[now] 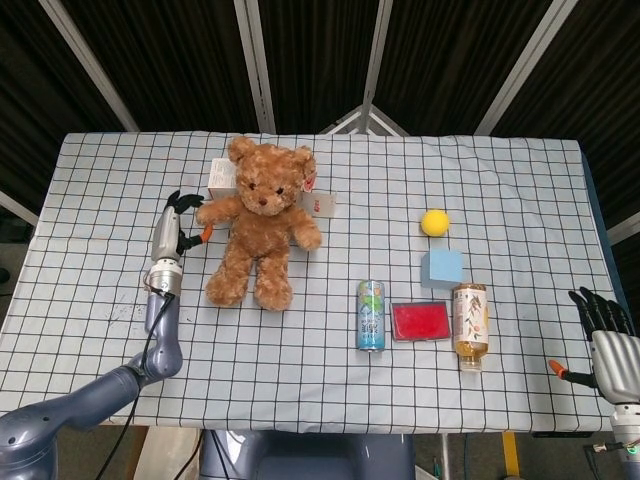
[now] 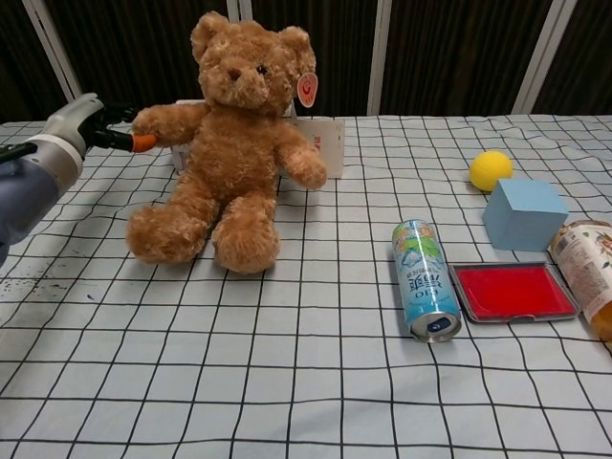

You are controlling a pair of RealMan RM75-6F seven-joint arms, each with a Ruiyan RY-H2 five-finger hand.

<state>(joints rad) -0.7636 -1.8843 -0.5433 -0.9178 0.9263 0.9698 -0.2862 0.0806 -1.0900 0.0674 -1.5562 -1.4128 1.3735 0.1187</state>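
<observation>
- Left hand point(image 1: 176, 226): at 9 o'clock of the teddy bear point(image 1: 258, 222), pinching the bear's outstretched paw.
- Teddy bear: sits upright on the checked tabletop point(image 1: 300, 350), a white box point(image 1: 219, 178) at its 11 o'clock.
- Can point(image 1: 371, 315): lies at the bear's 4 o'clock.
- Right hand point(image 1: 606, 335): off the tabletop's 4 o'clock corner, fingers spread, grasping nothing.

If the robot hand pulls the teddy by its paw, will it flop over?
Probably. The teddy looks plush and soft, so its body would likely sag and swing, not stay stiff. The left robot hand holds only one paw, so the bear may tilt sideways. It looks light for its size and should drag easily across the cloth.
</observation>
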